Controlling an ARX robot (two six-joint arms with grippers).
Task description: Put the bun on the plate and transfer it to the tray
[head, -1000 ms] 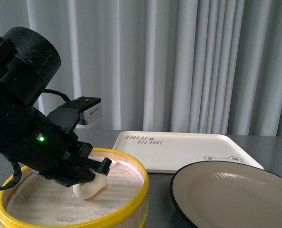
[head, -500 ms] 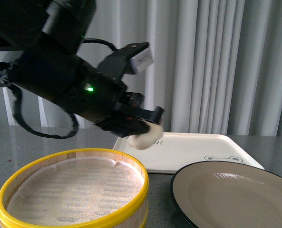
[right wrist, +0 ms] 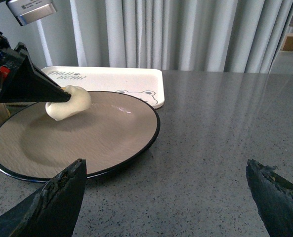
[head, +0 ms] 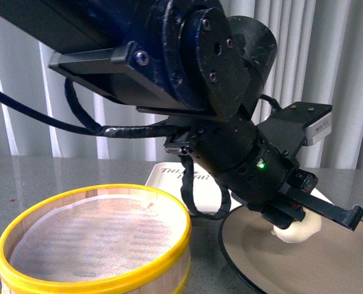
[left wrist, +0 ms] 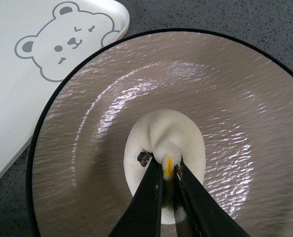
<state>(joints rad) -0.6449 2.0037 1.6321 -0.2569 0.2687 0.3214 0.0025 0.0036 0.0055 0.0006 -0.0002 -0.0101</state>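
The cream-white bun (left wrist: 163,138) hangs a little above the middle of the brown, black-rimmed plate (left wrist: 225,89), pinched at its pleated top by my left gripper (left wrist: 167,167), which is shut on it. From the front, the bun (head: 297,231) shows under the black left arm, over the plate (head: 248,260). The right wrist view has the bun (right wrist: 69,103) over the plate (right wrist: 102,143), with my right gripper (right wrist: 165,165) open over bare table nearby. The cream tray (left wrist: 18,84) with the bear drawing lies just behind the plate (right wrist: 106,76).
The yellow-rimmed bamboo steamer basket (head: 95,269) stands to the left of the plate, with nothing in it. The left arm hides most of the tray (head: 160,174) in the front view. Grey curtains hang behind the speckled grey table (right wrist: 225,123).
My left arm lifted the bun out of the steamer basket and carried it rightwards, from over the basket to over the plate. The basket now holds nothing.
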